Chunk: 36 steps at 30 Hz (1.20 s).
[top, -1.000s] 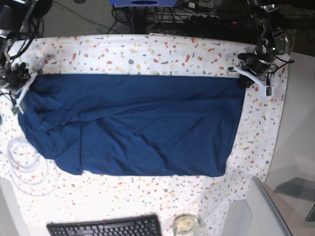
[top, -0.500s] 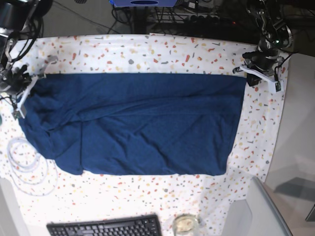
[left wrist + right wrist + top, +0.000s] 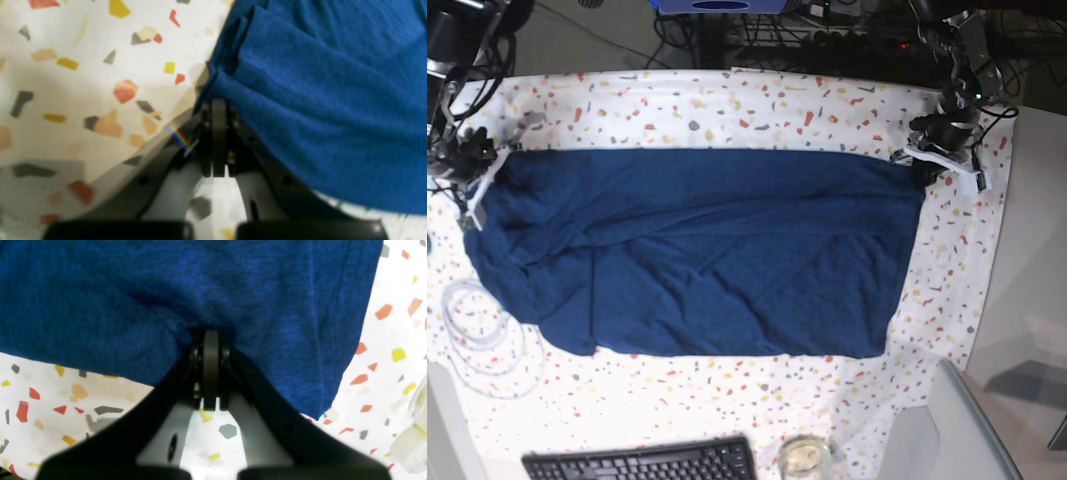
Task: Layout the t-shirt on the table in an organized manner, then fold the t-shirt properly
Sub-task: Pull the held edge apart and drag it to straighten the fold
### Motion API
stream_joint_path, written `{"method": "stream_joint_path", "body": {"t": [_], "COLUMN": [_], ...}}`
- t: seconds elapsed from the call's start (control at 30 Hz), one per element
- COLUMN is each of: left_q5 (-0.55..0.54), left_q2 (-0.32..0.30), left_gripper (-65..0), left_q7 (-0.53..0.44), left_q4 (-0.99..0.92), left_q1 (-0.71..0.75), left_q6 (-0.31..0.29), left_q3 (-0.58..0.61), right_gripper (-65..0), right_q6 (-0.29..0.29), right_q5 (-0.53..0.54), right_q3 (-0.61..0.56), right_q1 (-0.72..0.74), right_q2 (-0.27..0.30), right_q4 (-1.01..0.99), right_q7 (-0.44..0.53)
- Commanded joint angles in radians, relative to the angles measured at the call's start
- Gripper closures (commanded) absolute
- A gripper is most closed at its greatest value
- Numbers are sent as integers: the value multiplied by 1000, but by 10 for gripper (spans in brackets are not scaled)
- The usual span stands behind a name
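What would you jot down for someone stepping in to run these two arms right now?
Left claw: shut on a far corner of the t-shirt.
Right claw: shut on the opposite far corner.
T-shirt: spread wide across the table, far edge pulled straight between the claws.
Done: roughly laid out.
Left: near side and the right claw's end are rumpled; smooth them, then do all the folding.

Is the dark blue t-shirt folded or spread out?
Spread out: the dark blue fabric t-shirt lies wide across the speckled white table, still wrinkled.
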Motion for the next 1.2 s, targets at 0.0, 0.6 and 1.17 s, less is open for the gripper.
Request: {"method": "stream_joint_path", "body": {"t": [0.0, 0.6, 1.17], "left_q5": [14, 11, 10], "left_q2": [-15, -55, -5], "left_gripper": [0, 0, 0], "left_q7": [28, 28, 29], "left_q4": [1, 27, 188], "left_q1": [27, 119, 146], "left_q6": [21, 21, 21], "left_q3": [-6, -87, -87], "right_gripper": [0, 0, 0], "right_q6": [-2, -2, -2], "right_q5": [-3, -3, -3], "right_q3": [2, 2, 2], "right_q1": [-3, -135, -129], "right_q2": [17, 12, 11], "right_q4": [13, 137, 142], "right_q7": [-9, -9, -9]}}
